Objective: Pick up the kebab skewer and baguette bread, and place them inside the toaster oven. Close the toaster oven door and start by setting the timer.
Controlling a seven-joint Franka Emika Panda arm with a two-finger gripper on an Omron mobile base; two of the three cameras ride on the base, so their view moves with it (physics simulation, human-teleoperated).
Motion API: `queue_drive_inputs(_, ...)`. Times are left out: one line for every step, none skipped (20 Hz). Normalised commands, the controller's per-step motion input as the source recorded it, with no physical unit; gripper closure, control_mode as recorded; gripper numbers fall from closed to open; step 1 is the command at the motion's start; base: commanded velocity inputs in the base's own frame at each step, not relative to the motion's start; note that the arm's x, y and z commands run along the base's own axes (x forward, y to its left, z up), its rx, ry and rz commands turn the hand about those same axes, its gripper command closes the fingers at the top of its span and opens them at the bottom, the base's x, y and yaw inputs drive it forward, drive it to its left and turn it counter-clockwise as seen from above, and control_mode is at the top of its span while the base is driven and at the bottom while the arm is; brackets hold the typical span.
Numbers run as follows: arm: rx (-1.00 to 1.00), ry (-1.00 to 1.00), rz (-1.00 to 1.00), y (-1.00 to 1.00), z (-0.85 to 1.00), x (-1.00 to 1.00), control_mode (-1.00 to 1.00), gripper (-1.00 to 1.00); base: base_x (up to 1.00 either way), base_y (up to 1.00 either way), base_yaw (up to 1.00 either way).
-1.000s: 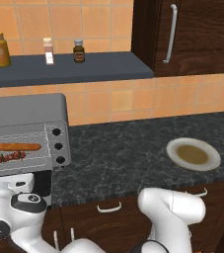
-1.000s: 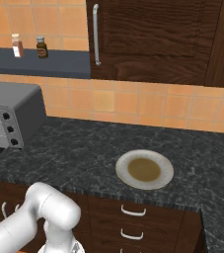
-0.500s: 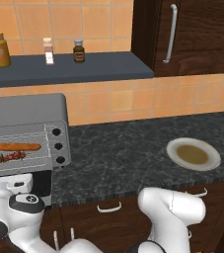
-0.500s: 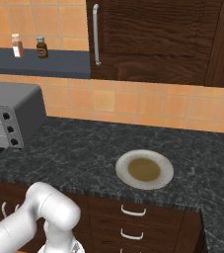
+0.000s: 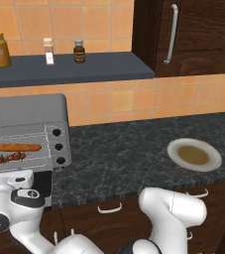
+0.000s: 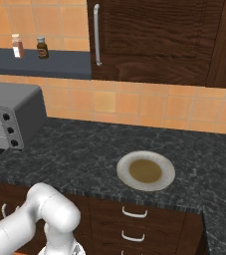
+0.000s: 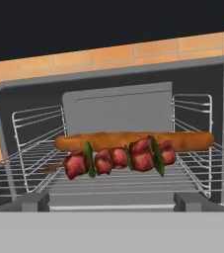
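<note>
Skewer [image 7: 118, 159] and baguette [image 7: 133, 141] lie on the oven [image 5: 29, 119] rack; pincer [image 7: 111, 201] gapes empty; the door, stiff and hinged, wants pushing at its edge.

Kebab skewer [image 7: 118, 159] and baguette bread [image 7: 133, 141] side by side on open toaster oven [image 5: 27, 116] rack

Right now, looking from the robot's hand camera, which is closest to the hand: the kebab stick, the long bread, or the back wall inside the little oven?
1. The kebab skewer, at the front of the wire rack.
2. The baguette bread, lying just behind the skewer.
3. The back wall of the toaster oven, behind both.
</note>
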Motion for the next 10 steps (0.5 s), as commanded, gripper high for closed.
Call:
queue_drive_inputs(0.0, 0.0, 0.0, 0.0, -0.01, 0.09, -1.0, -1.0, 0.0, 0.0, 0.0)
queue_drive_inputs(0.0, 0.0, 0.0, 0.0, -0.06, 0.09, -1.0, -1.0, 0.0, 0.0, 0.0)
queue_drive_inputs(0.0, 0.0, 0.0, 0.01, -0.15, 0.07, -1.0, -1.0, 0.0, 0.0, 0.0)
queue_drive_inputs(0.0, 0.0, 0.0, 0.01, -0.19, 0.04, -1.0, -1.0, 0.0, 0.0, 0.0)
queue_drive_inputs(0.0, 0.0, 0.0, 0.02, -0.19, 0.04, -1.0, -1.0, 0.0, 0.0, 0.0)
queue_drive_inputs(0.0, 0.0, 0.0, 0.08, -0.15, 0.08, -1.0, -1.0, 0.0, 0.0, 0.0)
queue_drive_inputs(0.0, -0.01, 0.0, 0.05, -0.14, 0.06, -1.0, -1.0, 0.0, 0.0, 0.0)
queue_drive_inputs(0.0, 0.0, 0.0, 0.01, -0.06, 0.09, -1.0, -1.0, 0.0, 0.0, 0.0)
queue_drive_inputs(0.0, 0.0, 0.0, 0.0, 0.0, 0.13, -1.0, -1.0, 0.0, 0.0, 0.0)
queue_drive_inputs(0.0, 0.0, 0.0, 0.0, 0.0, 0.2, -1.0, -1.0, 0.0, 0.0, 0.0)
